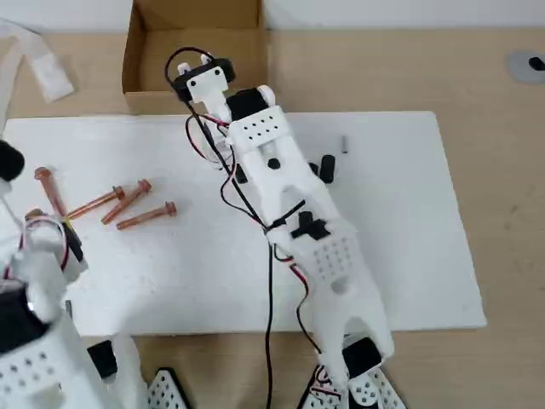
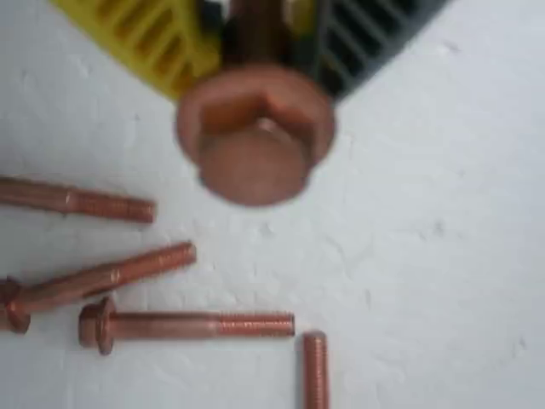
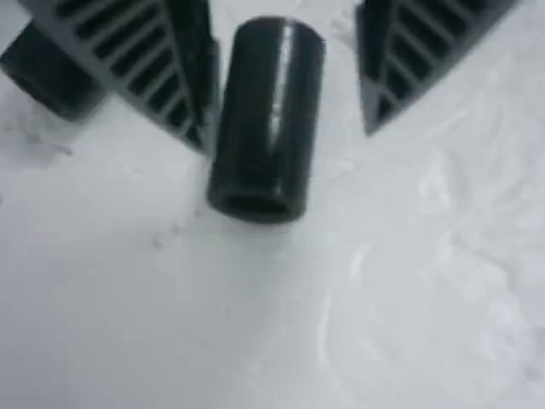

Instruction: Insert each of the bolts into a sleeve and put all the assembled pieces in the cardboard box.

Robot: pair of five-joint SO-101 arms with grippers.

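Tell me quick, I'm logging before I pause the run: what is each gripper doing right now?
Left gripper: closed on a copper bolt.
Right gripper: open, jaws on either side of a black sleeve.

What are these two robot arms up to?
The left hand grips a copper bolt over the white mat, where more bolts lie loose. The right hand sits open around a black sleeve lying on the mat. The cardboard box waits at the mat's far edge.
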